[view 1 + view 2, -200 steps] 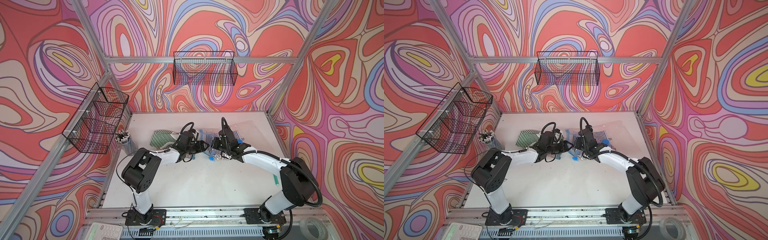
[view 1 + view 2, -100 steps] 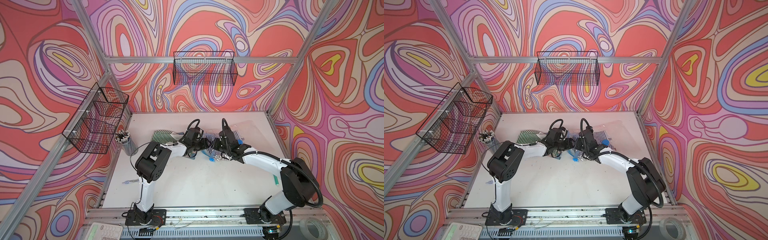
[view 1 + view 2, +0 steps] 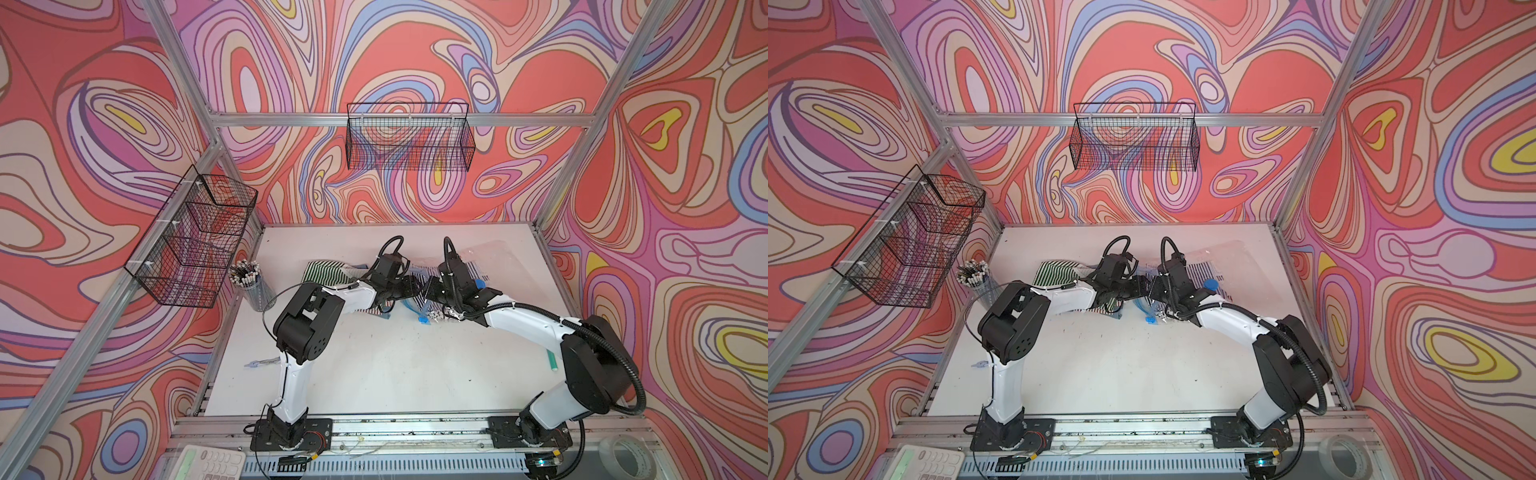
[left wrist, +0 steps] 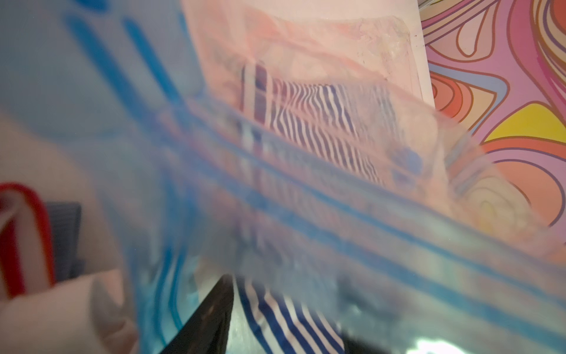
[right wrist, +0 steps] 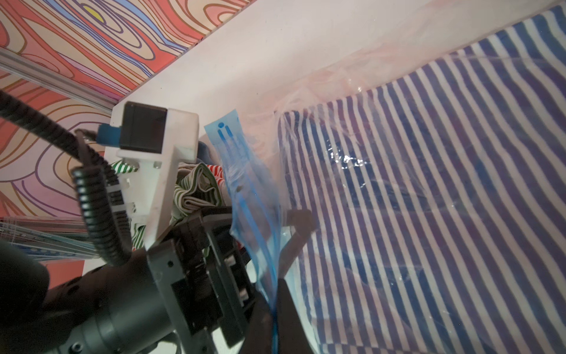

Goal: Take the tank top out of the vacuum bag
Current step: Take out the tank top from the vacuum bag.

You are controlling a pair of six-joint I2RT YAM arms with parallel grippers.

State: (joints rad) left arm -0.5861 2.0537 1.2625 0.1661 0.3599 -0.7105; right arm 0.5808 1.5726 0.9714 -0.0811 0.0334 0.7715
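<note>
The clear vacuum bag (image 3: 509, 257) (image 3: 1239, 255) lies at the back of the table, with its round blue valve cap (image 3: 480, 284) on top. Inside it lies the blue-and-white striped tank top (image 5: 428, 199) (image 4: 321, 122) (image 3: 471, 268). My right gripper (image 5: 275, 294) (image 3: 431, 291) is shut on the bag's light-blue zip strip (image 5: 245, 190) and holds the mouth up. My left gripper (image 4: 284, 318) (image 3: 414, 286) reaches into that mouth. Its jaws stand apart, with striped cloth lying loose between them. One of its fingers (image 5: 301, 220) shows through the plastic.
A green-and-white striped garment (image 3: 324, 274) lies left of the bag, beside more striped clothes (image 5: 196, 187). A blue slider clip (image 3: 423, 320) lies in front of the grippers. A pen cup (image 3: 249, 282) stands at the left edge. A green marker (image 3: 552, 359) lies on the right.
My left arm has swung right and its gripper has pushed into the bag's mouth. The right gripper has kept its hold on the zip strip without moving.
</note>
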